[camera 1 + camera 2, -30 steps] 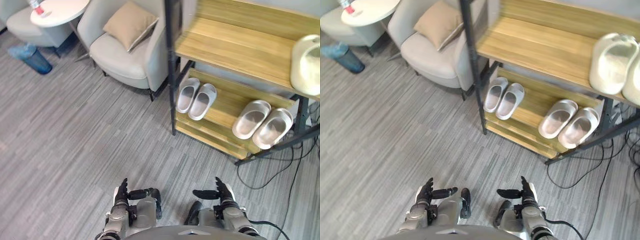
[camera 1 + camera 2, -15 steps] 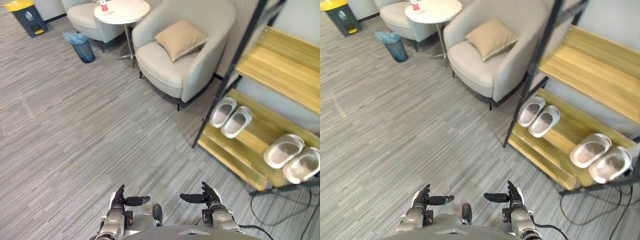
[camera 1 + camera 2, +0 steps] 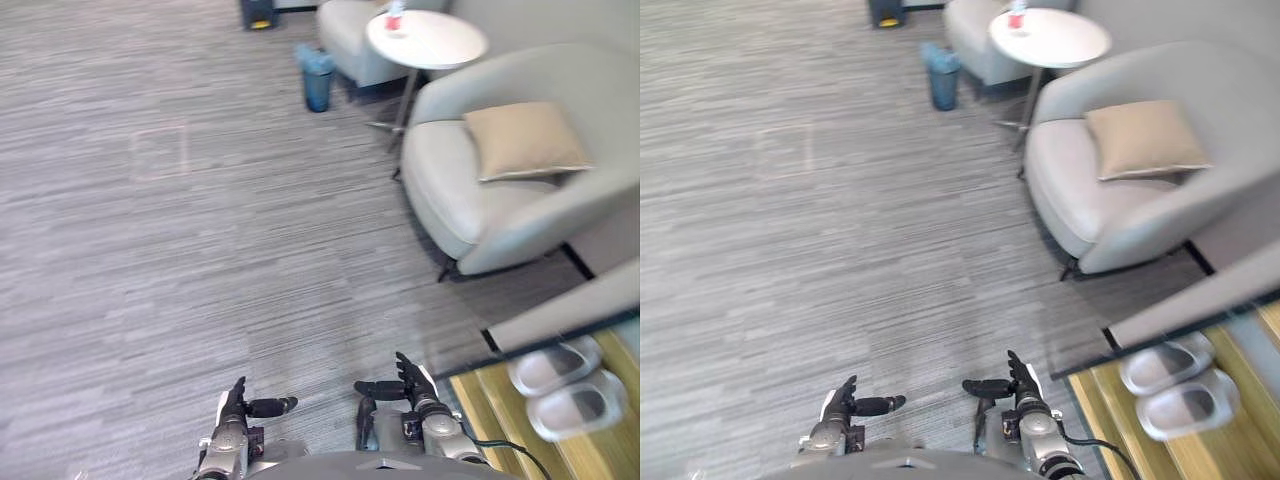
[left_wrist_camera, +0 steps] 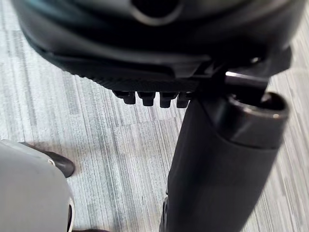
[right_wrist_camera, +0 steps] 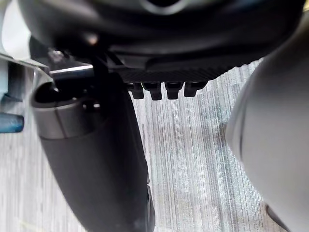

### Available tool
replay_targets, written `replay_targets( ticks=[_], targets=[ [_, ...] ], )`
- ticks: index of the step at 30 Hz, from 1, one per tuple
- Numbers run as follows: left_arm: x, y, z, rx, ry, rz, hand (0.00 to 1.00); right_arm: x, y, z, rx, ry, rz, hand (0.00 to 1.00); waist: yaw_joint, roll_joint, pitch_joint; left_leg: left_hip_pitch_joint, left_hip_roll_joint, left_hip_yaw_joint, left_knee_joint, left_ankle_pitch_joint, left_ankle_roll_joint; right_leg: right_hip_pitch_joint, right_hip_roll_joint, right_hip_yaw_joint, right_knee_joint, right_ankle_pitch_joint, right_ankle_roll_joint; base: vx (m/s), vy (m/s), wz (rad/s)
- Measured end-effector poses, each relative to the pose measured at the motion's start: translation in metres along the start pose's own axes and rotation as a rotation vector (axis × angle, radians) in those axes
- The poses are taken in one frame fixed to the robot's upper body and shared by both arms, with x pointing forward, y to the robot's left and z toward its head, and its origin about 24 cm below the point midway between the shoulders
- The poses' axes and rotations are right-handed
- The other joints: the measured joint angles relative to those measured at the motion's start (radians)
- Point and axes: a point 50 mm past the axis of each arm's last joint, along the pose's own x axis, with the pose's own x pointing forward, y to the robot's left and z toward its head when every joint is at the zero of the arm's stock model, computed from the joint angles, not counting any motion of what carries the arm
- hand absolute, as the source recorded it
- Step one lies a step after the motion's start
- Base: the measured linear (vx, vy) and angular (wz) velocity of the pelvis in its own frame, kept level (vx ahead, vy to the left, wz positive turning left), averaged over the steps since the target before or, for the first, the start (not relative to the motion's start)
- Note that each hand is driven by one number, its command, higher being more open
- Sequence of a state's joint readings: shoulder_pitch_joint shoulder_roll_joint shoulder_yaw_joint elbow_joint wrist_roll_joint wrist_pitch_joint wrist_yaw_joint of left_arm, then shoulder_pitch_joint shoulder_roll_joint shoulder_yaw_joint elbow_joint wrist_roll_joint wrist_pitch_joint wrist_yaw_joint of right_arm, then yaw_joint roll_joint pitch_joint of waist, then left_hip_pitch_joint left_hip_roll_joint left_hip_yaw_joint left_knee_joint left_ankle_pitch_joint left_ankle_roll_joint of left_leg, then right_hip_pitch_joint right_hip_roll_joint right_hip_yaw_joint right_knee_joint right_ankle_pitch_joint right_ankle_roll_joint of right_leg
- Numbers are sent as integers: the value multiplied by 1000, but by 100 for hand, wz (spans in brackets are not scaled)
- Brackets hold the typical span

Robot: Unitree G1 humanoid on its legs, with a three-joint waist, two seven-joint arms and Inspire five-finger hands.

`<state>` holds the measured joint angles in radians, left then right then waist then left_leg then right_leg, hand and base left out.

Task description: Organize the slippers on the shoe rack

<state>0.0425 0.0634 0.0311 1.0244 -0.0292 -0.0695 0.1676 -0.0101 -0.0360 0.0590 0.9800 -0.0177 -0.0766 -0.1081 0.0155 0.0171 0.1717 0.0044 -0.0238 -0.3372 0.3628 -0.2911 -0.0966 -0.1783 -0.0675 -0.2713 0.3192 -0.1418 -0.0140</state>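
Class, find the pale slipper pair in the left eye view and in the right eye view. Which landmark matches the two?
Left eye view: slipper pair lower right, on the wooden shelf.
Right eye view: slipper pair lower right.
Shared landmark: tan cushion on the armchair.

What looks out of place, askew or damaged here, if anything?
Nothing stands out. The pair of slippers sits side by side on the shoe rack, the cushion rests on the armchair, and the left robot hand and right robot hand are open, holding nothing.
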Motion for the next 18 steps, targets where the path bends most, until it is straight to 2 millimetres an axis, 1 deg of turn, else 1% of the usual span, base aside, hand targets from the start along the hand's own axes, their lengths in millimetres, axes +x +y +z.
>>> replay_targets(
  ticks=[1,2,3,4,5,6,7,8,9,10,11,12,13,14,15,16,17,18],
  targets=[
    [1,2,1,-17,-2,11,100,0,0,-2,0,10,-2,100,2,-2,5,-37,20,74,83,-3,-55,45,6,-25,-33,-3,-5,283,-163,104],
    [1,4,2,-30,-4,18,100,0,-1,-3,-1,16,-3,100,3,-4,9,-58,47,151,140,-10,-59,85,14,-44,-63,-4,-6,272,-182,93],
    [1,6,5,-36,-19,30,100,-1,-1,-5,-1,25,-4,100,6,-12,15,-80,113,297,230,-22,-42,159,24,-86,-111,-7,-11,232,-167,84],
    [1,7,8,-35,-33,33,100,-1,-1,-5,-3,26,-8,100,10,-17,17,-97,151,386,262,-34,-21,197,25,-110,-138,-7,-12,315,-208,94],
    [2,8,12,-35,-55,35,100,0,-3,-2,-5,17,-12,100,10,-26,19,-131,193,490,257,-47,1,233,23,-141,-174,-7,-12,299,-106,63],
    [2,8,14,-35,-62,34,100,1,-3,0,-7,11,-13,100,10,-29,18,-143,203,515,245,-47,1,237,22,-149,-181,-7,-12,240,-21,67],
    [3,7,19,-35,-77,31,100,3,-5,5,-12,-3,-18,100,10,-31,19,-189,223,577,191,-43,5,246,13,-187,-196,-8,-10,246,43,71],
    [4,7,24,-27,-89,32,100,3,-4,6,-12,-5,-18,100,9,-34,21,-225,237,651,142,-23,31,262,-2,-227,-201,-8,-2,179,54,83],
    [4,8,25,-25,-93,32,100,3,-4,6,-12,-5,-18,100,7,-38,23,-238,241,684,121,-7,44,271,-9,-247,-201,-8,1,259,98,101],
    [4,8,26,-16,-98,31,100,1,-5,0,-12,11,-19,100,5,-36,22,-253,245,767,63,74,83,300,-20,-288,-195,-13,27,308,152,99],
    [4,7,23,-10,-91,30,100,-1,-7,-9,-14,37,-23,100,10,-35,13,-255,238,786,37,149,99,329,-28,-304,-185,-36,70,334,155,110],
    [4,14,22,1,-91,50,100,-2,1,-11,-10,50,-4,100,16,-73,2,-245,186,773,22,135,109,341,-71,-314,-179,-46,90,392,195,79],
    [4,16,22,3,-88,57,100,-2,3,-8,-8,44,4,100,15,-79,1,-243,169,765,15,129,114,340,-87,-323,-162,-40,100,423,235,66],
    [4,17,21,-2,-83,61,100,-1,6,-6,-6,40,11,100,15,-76,3,-243,156,750,22,112,127,335,-106,-324,-116,-30,119,425,266,50],
    [4,16,20,-1,-81,60,100,-1,8,-5,-5,36,17,100,16,-70,4,-237,152,738,32,95,132,329,-118,-321,-62,-25,126,479,340,49],
    [4,16,19,-3,-75,60,100,0,12,-1,-2,28,28,100,24,-67,6,-214,147,729,37,72,136,311,-150,-311,44,-17,138,386,281,41],
    [4,16,18,-1,-73,60,100,0,16,1,0,25,41,100,29,-67,7,-173,131,710,24,51,138,277,-194,-290,202,17,104,444,295,60],
    [4,15,15,11,-60,51,100,0,20,1,-10,20,57,100,20,-52,19,-114,121,675,1,34,139,224,-212,-221,388,9,61,363,133,62]
  ],
)
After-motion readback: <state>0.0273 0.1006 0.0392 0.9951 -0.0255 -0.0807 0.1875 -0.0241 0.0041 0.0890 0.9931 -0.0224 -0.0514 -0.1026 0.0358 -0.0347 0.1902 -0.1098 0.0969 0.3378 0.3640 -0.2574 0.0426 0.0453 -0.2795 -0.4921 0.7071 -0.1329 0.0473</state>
